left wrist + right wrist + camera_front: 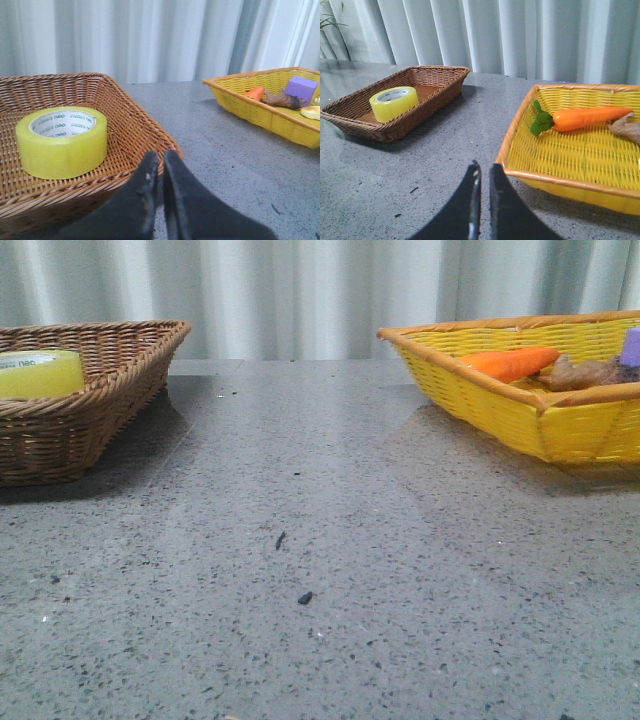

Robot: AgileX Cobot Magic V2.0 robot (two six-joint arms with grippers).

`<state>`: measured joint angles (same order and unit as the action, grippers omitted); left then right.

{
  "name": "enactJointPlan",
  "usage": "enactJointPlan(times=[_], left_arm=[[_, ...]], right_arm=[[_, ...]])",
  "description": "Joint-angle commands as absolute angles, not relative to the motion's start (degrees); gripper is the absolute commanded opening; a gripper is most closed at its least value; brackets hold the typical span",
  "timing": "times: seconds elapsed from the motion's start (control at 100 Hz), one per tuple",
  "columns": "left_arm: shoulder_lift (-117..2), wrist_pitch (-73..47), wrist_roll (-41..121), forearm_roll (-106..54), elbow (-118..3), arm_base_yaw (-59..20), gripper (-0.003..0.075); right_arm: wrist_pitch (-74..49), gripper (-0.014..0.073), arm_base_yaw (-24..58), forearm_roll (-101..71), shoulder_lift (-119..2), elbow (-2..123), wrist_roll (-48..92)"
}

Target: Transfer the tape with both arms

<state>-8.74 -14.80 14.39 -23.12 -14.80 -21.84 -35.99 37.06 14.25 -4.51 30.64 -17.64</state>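
Note:
The yellow tape (62, 141) lies flat in the brown wicker basket (135, 125), whitish rim with green lettering facing up. It also shows in the front view (38, 372) at far left and in the right wrist view (394, 102). My left gripper (160, 156) is shut and empty, just outside the basket's near corner, apart from the tape. My right gripper (483, 169) is shut and empty above the table beside the yellow basket (520, 175). Neither gripper shows in the front view.
The brown basket (120, 390) stands at the left, the yellow basket (500, 410) at the right, on a grey speckled table (320, 570). The yellow basket holds an orange carrot (585, 118), a brown root (282, 99) and a purple block (301, 88). White curtains hang behind.

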Motion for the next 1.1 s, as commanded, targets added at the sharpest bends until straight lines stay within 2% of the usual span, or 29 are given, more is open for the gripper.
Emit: enactJointPlan(times=[0.0, 0.37, 0.66, 0.8, 0.94, 1.09], left_arm=[[-9.2, -10.2, 14.3, -24.3, -16.3, -22.3, -0.0020], [-8.8, -9.7, 14.5, -24.0, -16.0, -22.3, -0.0020], [-1.2, 1.6, 11.1, -13.9, -0.9, -14.2, -0.0020], [1.9, -7.1, -4.9, -0.6, 0.7, -10.1, -0.0020], [1.9, -16.0, -5.2, -0.6, 0.7, -8.1, -0.0020], [1.9, -16.1, -5.3, -1.8, 0.7, -6.9, -0.0020]], right_arm=[[-31.8, -0.0042, 37.0, 15.7, -5.2, 32.0, -17.2], [-31.7, -0.0042, 37.0, 15.7, -5.2, 32.0, -17.2], [-31.7, -0.0042, 37.0, 15.7, -5.2, 32.0, -17.2], [-31.7, -0.0042, 37.0, 15.7, -5.2, 32.0, -17.2], [-31.7, -0.0042, 37.0, 15.7, -5.2, 32.0, -17.2], [-31.7, -0.0042, 37.0, 15.7, -5.2, 32.0, -17.2]])
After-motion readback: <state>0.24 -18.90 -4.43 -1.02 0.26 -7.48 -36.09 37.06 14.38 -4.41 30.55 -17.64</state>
